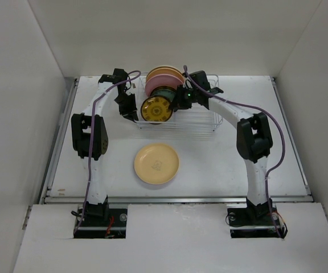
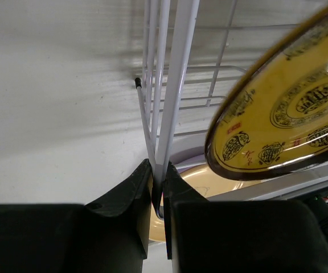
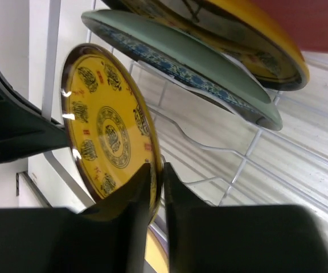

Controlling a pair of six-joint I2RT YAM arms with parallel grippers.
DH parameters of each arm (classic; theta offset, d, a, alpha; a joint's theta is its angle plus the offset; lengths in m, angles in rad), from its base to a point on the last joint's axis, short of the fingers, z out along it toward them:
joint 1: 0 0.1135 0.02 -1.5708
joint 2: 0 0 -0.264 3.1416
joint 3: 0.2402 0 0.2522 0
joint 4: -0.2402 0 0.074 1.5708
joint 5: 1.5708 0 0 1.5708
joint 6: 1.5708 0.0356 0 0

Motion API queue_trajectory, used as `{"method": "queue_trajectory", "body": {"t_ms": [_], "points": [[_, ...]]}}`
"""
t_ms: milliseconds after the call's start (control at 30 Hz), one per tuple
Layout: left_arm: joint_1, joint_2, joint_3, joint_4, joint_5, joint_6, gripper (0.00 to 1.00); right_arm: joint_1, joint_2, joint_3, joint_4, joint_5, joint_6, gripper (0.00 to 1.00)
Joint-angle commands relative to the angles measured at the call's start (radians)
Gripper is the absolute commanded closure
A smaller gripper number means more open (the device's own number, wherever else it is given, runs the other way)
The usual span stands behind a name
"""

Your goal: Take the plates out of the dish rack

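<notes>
The wire dish rack (image 1: pixel 201 126) stands at the back of the table. In it stand upright a dark plate with a gold-patterned centre (image 1: pixel 156 108) at the front, a green one (image 1: pixel 165 92) behind it, then a pink (image 1: pixel 163 80) and a pale yellow plate (image 1: pixel 165 70). My right gripper (image 1: pixel 181 102) is shut on the rim of the gold-patterned plate (image 3: pixel 110 128). My left gripper (image 1: pixel 131 111) is shut on the rack's left end wire (image 2: pixel 167 96). A pale yellow plate (image 1: pixel 156 163) lies flat on the table in front of the rack.
The green plate (image 3: pixel 181 57) and another gold-centred plate (image 3: pixel 249 40) lean behind the held one in the right wrist view. White walls close in the table on three sides. The table's front edge (image 1: pixel 175 199) runs before the arm bases.
</notes>
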Motion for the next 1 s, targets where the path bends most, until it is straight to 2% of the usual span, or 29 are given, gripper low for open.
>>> {"method": "queue_trajectory", "body": {"t_ms": [0, 100, 133, 200, 367, 433, 700, 967], "points": [[0.013, 0.003, -0.021, 0.035, -0.04, -0.006, 1.0, -0.01, -0.008, 0.022, 0.018, -0.039, -0.01, 0.77], [0.013, 0.003, -0.021, 0.035, -0.04, -0.006, 1.0, -0.01, 0.018, 0.022, 0.018, -0.061, -0.01, 0.78], [0.013, 0.003, -0.021, 0.035, -0.04, -0.006, 1.0, -0.01, 0.032, 0.022, 0.018, -0.061, -0.001, 0.88], [0.013, 0.003, -0.021, 0.035, -0.04, -0.006, 1.0, -0.02, 0.032, 0.022, 0.018, -0.085, 0.01, 1.0], [0.013, 0.003, -0.021, 0.035, -0.04, -0.006, 1.0, -0.039, -0.076, -0.049, 0.111, -0.108, 0.055, 1.0], [0.013, 0.003, -0.021, 0.035, -0.04, -0.006, 1.0, -0.05, -0.113, -0.049, 0.111, -0.072, 0.064, 1.0], [0.013, 0.003, -0.021, 0.035, -0.052, -0.016, 1.0, -0.05, -0.196, 0.037, 0.01, 0.056, 0.021, 1.0], [0.013, -0.006, -0.021, 0.035, -0.062, -0.016, 1.0, -0.074, -0.349, -0.053, -0.037, 0.065, -0.007, 1.0]]}}
